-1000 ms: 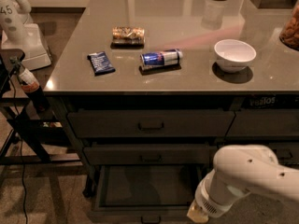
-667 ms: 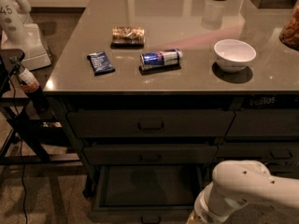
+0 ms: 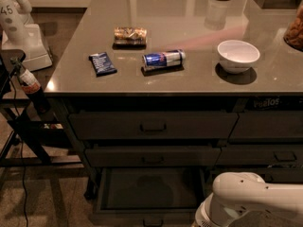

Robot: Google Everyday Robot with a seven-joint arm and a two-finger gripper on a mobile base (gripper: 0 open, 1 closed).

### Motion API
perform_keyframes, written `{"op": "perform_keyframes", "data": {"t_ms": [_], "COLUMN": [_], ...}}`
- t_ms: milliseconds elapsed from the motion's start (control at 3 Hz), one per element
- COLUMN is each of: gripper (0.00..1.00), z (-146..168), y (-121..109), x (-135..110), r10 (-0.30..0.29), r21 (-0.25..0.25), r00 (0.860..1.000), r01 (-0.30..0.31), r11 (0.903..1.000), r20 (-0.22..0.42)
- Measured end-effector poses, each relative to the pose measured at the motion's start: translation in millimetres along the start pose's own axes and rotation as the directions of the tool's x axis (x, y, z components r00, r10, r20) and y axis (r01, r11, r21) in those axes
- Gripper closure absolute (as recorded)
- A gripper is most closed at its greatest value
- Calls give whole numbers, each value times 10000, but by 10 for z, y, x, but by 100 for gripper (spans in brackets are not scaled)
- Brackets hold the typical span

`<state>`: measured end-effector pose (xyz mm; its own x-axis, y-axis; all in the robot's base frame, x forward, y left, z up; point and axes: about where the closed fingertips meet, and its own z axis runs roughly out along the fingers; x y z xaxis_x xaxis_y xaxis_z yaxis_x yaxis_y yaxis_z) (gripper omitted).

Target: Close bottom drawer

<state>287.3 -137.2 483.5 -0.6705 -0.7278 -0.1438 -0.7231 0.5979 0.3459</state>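
The bottom drawer (image 3: 151,190) of the wide left stack is pulled open. Its dark, empty inside shows, and its front edge lies along the bottom of the camera view. The two drawers above it, the top drawer (image 3: 152,125) and the middle drawer (image 3: 152,156), are shut. My white arm (image 3: 251,203) fills the lower right corner, just right of the open drawer. The gripper itself is below the edge of the view and does not show.
On the grey counter (image 3: 189,74) lie a blue can on its side (image 3: 163,59), a dark blue packet (image 3: 102,63), a brown can and a white bowl (image 3: 238,56). A dark metal stand with a bottle (image 3: 29,85) is at the left. Narrower drawers (image 3: 267,126) are at the right.
My arm has sunk lower, and the wrist end that showed before has dropped out of view. The drawer stands open as before.
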Motion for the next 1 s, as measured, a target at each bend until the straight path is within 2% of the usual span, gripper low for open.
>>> {"op": "perform_keyframes", "data": {"t_ms": [333,667,1000], "gripper": [100,100,100], "z": [222,710,1135], "y": [18,-10,-108], "x": [52,133,135], "r10": [177,551,727], "r21": [-205,-533,-656], "r00": [9998,9984,9969], "r01": [-178,-545,-708], "r11": [9996,9971,9953], "r20": [-22,96,284]}}
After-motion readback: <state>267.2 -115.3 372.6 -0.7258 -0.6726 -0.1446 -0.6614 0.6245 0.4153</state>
